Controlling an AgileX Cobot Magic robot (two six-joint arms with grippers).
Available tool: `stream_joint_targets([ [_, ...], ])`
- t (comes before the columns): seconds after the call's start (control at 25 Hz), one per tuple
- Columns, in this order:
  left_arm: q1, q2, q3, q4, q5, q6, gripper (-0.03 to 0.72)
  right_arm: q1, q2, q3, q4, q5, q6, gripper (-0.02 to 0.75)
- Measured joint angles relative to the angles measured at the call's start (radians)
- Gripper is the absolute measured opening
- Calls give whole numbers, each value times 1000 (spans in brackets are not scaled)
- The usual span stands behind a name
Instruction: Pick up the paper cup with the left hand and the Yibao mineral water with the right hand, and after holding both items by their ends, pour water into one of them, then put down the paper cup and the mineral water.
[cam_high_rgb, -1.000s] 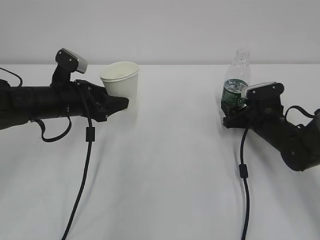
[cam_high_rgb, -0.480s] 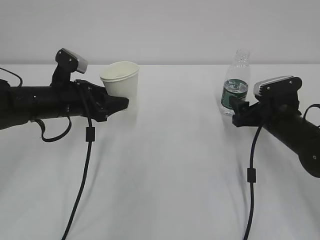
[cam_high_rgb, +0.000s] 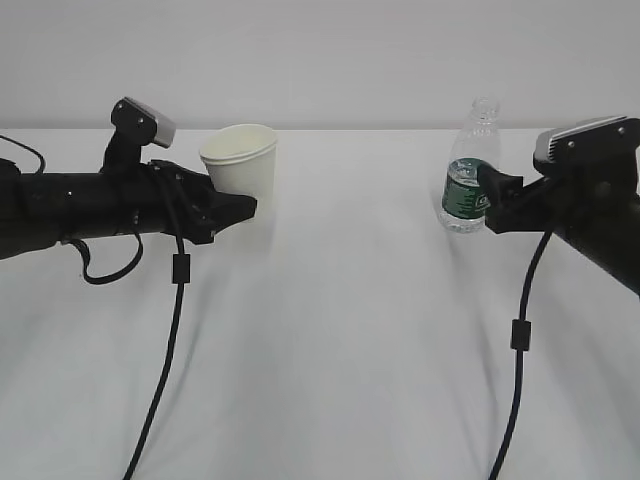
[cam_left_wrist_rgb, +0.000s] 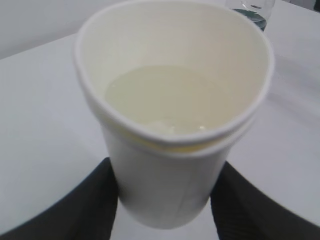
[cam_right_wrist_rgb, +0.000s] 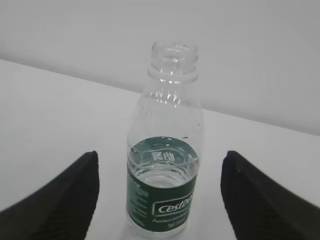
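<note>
Item 1, far left: the left arm (cam_high_rgb: 90, 205), black, lay low and level over the white table (cam_high_rgb: 330, 340), a grey wrist camera (cam_high_rgb: 143, 120) mounted on top and a black cable (cam_high_rgb: 165, 350) trailing from it toward the near edge. Item 2: the left gripper (cam_left_wrist_rgb: 162, 192) was clamped on the paper cup (cam_high_rgb: 242, 165) near its base, 1 dark finger (cam_left_wrist_rgb: 95, 200) pressed to each side of the wall. The cup was white with a rolled rim squeezed slightly out of round, roughly upright with a slight tilt, left of centre toward the back of the table; the wrist view showed clear liquid inside. Whether its base touched the table could not be told. Item 3, right of centre: the Yibao mineral water (cam_high_rgb: 468, 170) stood upright on the table, capless, with a dark green label band and water up to about the label. Item 4, far right: the right gripper (cam_right_wrist_rgb: 160, 200) was spread wide, its 2 fingers (cam_right_wrist_rgb: 60, 195) well clear of the bottle on either side, gripping nothing. The right arm (cam_high_rgb: 590, 215) ran off the right edge with its own cable hanging.
</note>
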Motion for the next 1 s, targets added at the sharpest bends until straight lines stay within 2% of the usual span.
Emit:
stream_joint_targets([
  [0.32, 8, 0, 0, 0, 2, 0, 394, 0, -198, 11, 0, 216, -8, 575],
  [1.0, 53, 0, 0, 0, 8, 0, 394, 0, -654, 20, 0, 803, -8, 575],
])
